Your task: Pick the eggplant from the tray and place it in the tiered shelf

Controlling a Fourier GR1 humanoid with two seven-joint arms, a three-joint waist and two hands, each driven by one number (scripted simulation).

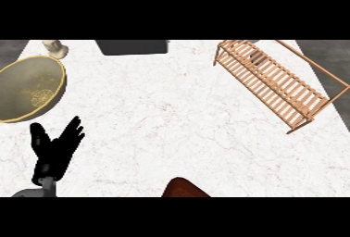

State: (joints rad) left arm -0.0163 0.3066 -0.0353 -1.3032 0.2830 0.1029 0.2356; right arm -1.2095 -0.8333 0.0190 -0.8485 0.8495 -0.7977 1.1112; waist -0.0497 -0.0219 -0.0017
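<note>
Looking down at the white marbled desk (178,115), I see my left hand (54,148) at the lower left, fingers straight and spread, pointing up and slightly right, thumb standing apart on the left side. Its grey forearm (34,190) just enters from the lower edge. That hand holds nothing and rests open over the desk. My right hand is nowhere in the view, so I cannot tell its state.

At the far right lies the wooden tiered shelf (277,78), slatted, running diagonally from upper left to lower right. A gold-rimmed bowl (31,88) sits at the left edge, above my left hand, with a small pale object (56,47) just beyond it. A dark grey box (133,46) lies at the top centre. A reddish-brown shape (183,189) pokes in at the bottom edge; I cannot tell what it is. The eggplant itself I cannot make out.
</note>
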